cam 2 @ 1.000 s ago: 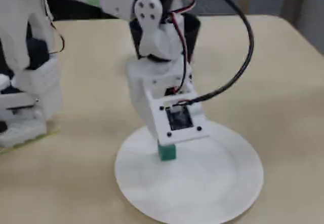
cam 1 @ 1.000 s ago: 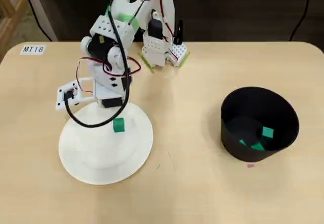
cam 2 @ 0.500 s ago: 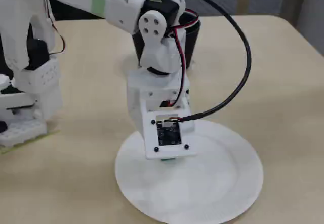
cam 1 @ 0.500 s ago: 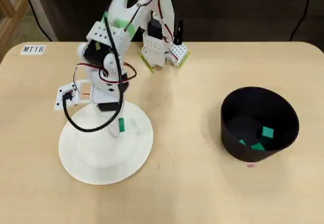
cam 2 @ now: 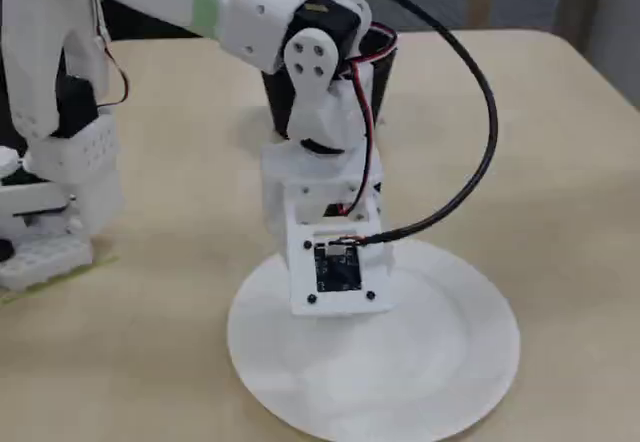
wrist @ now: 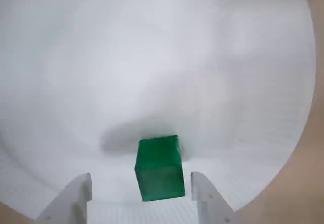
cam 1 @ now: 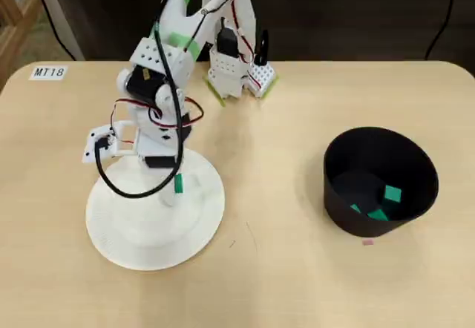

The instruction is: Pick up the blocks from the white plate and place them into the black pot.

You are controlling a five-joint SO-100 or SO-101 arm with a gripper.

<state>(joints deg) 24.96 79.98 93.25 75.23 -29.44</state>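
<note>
Overhead view: gripper (cam 1: 175,188) low over white plate (cam 1: 126,239), green block (cam 1: 178,185) at its tip; black pot (cam 1: 380,182) well apart, holding other blocks (cam 1: 392,194). Wrist view: block (wrist: 160,168) resting on plate (wrist: 152,57) between spread fingers (wrist: 205,196), touching neither. Fixed view: block hidden behind wrist.

In the overhead view the white plate (cam 1: 126,231) lies at the table's (cam 1: 267,283) left, the black pot (cam 1: 380,182) well apart at the right. One block (cam 1: 178,185) sits on the plate's far right part, between the gripper's (wrist: 142,191) two fingers in the wrist view. Other blocks (cam 1: 384,202) lie inside the pot. The arm's base (cam 1: 237,72) stands at the far edge.
</note>
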